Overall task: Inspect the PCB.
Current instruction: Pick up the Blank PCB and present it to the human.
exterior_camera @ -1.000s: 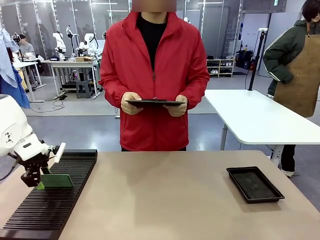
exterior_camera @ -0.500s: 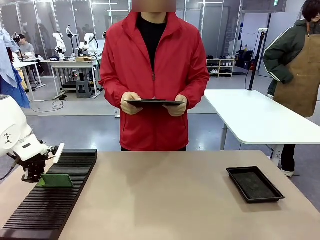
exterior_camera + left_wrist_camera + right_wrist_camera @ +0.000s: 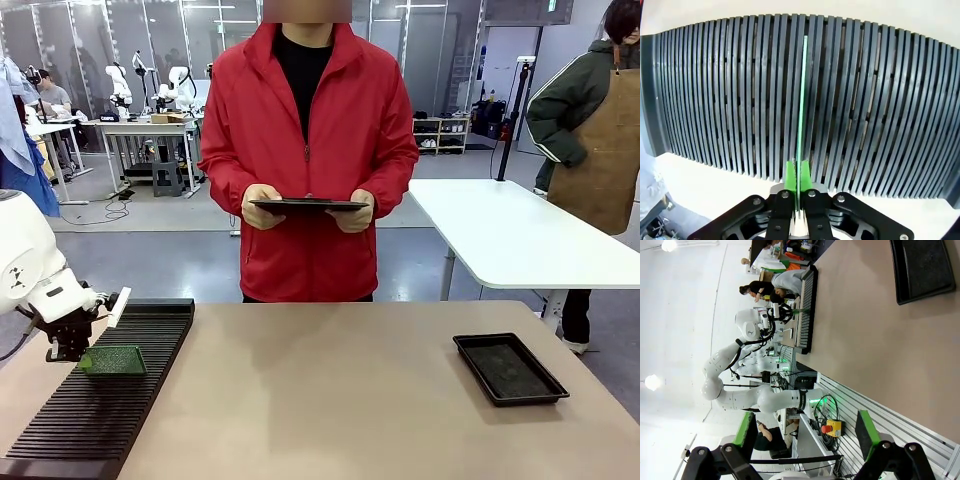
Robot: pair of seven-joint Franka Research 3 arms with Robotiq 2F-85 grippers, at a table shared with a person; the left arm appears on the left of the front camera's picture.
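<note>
The left gripper (image 3: 798, 170) is pinched tight on the left end of the PCB (image 3: 801, 90) — a thin, flat green board. It sits along a slot of the black ribbed rack (image 3: 140, 390), at the lower left of the front view. This looks like the pick-up step. Next it likely needs a straight lift, so the board clears the hard ribs. The right gripper (image 3: 803, 435) hangs wide open.

On my left a black slotted rack (image 3: 110, 410) lies on the tan counter (image 3: 330, 400); well apart, on my right, sits a shallow black tray (image 3: 508, 370). Across from me a person in a red jacket (image 3: 310, 150) holds a dark tablet (image 3: 308, 205) level. A white table (image 3: 510, 235) stands behind.
</note>
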